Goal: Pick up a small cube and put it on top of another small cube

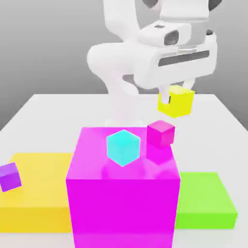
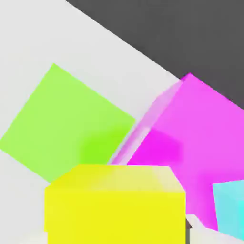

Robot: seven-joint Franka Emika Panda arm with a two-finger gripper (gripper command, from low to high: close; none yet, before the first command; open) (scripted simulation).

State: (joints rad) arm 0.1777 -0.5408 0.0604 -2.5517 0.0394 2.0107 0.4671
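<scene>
Fingers (image 1: 170,99) are pinching the small yellow cube (image 1: 177,101), holding it in the air above and behind the big magenta block (image 1: 123,193). Cyan cube (image 1: 123,147) and small magenta cube (image 1: 161,133) are sitting on that block's top. Purple cube (image 1: 9,176) is resting on the yellow slab (image 1: 34,193) beside the block; green slab (image 1: 203,198) is lying on the bench (image 1: 43,109) on its other side.

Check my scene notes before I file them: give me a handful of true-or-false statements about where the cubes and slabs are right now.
1. The gripper holds the small yellow cube in the air. True.
2. The cyan cube lies on the green slab. False: it rests on top of the large magenta block.
3. The small magenta cube sits on the large magenta block. True.
4. The purple cube is stacked on the cyan cube. False: it sits on the yellow slab.
5. The green slab lies at the exterior view's right of the large magenta block. True.
</scene>
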